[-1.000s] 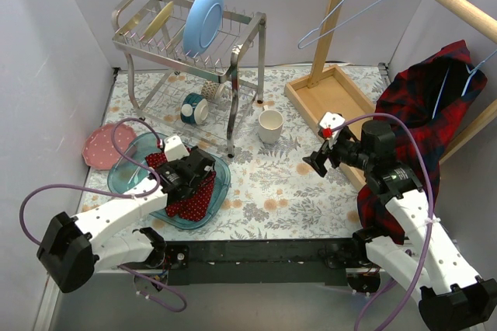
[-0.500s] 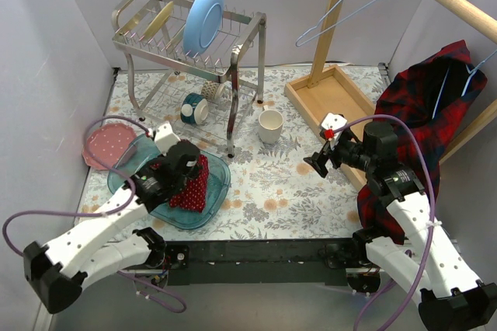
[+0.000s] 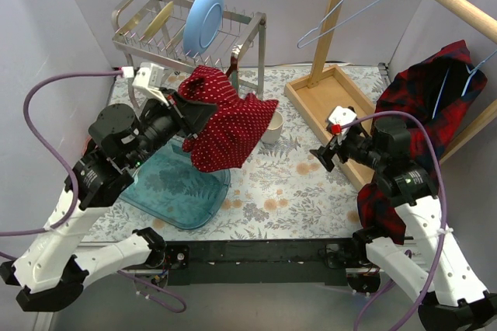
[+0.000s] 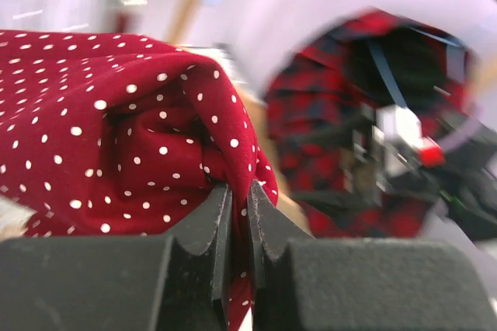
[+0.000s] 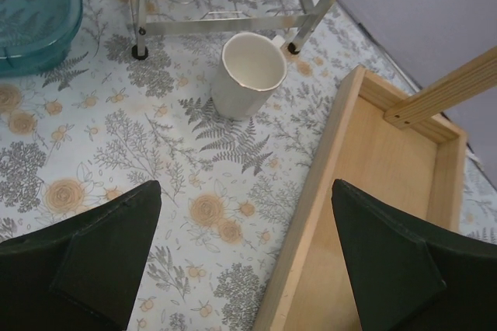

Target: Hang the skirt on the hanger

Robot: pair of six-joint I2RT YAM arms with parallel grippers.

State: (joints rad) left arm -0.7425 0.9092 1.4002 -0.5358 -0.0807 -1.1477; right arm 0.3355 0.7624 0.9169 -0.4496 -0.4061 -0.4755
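Note:
The skirt, red with small white dots, hangs in the air over the table's middle left, in front of the dish rack. My left gripper is shut on a fold at its upper left edge. In the left wrist view the black fingertips pinch the dotted cloth, the jaws almost together. A pale blue wire hanger hangs empty from the wooden rail at the upper right. My right gripper hovers open over the table beside the wooden tray, with nothing between its fingers.
A teal tray lies under the skirt. Behind stands a metal dish rack holding a blue plate. A white cup is near the rack's leg. A wooden tray and a plaid shirt on its own hanger are at the right.
My left gripper shut on the skirt in the teal tray and lifted it up and toward the back right. The right arm barely moved.

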